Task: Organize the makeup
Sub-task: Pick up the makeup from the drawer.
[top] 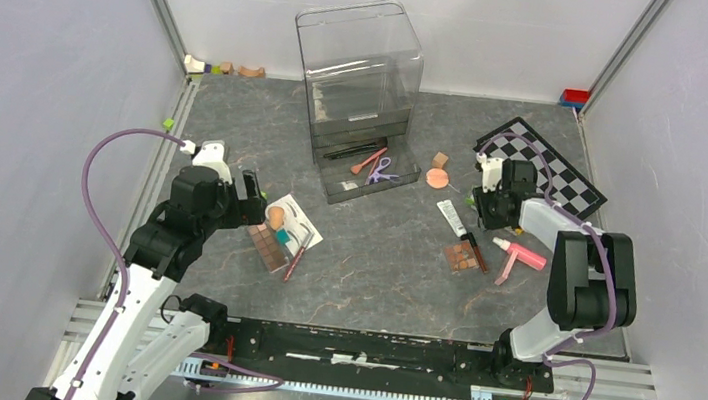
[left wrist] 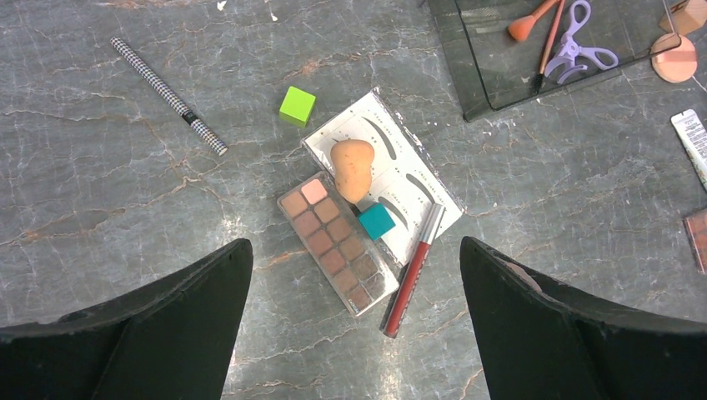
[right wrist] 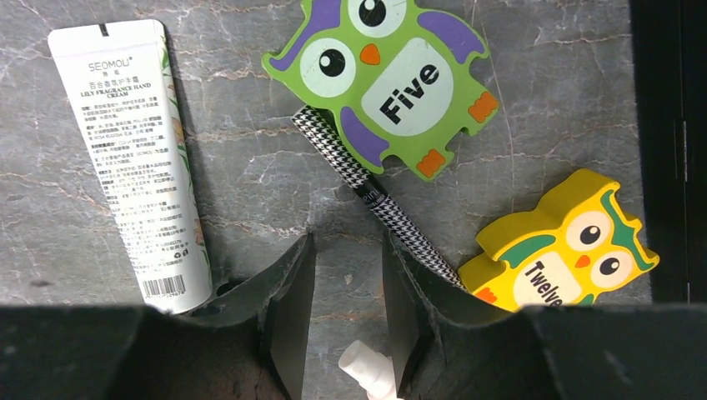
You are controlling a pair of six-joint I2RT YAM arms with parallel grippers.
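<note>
Top external view shows the left hand (top: 254,199) near the left edge of the desk (top: 370,287), just beside a small group of makeup. In the left wrist view its fingers (left wrist: 167,325) are spread wide and nothing is between them. Beyond them lie a brown eyeshadow palette (left wrist: 338,246) and a white eyebrow card (left wrist: 408,179), touching each other. A peach sponge (left wrist: 352,167) and a teal cube (left wrist: 377,221) rest on the card, and a red pencil (left wrist: 413,271) has its silver end on it. A green cube (left wrist: 298,106) sits just beside the card.

A clear organizer (top: 360,70) stands at the middle of the far edge. Its open drawer (left wrist: 500,75) holds lilac scissors (left wrist: 579,46) and a brush (left wrist: 529,21).

The right hand (top: 486,197) is toward the far right corner, just beside the checkerboard (top: 559,178). Its fingers (right wrist: 288,308) stand a narrow gap apart. A small white thing (right wrist: 367,371) shows low in this gap, and I cannot tell if it is pinched. Before the fingers lie a white cream tube (right wrist: 133,158) and a houndstooth pencil (right wrist: 400,225), which runs from under a green owl (right wrist: 379,79) to a yellow owl (right wrist: 567,242).
</note>
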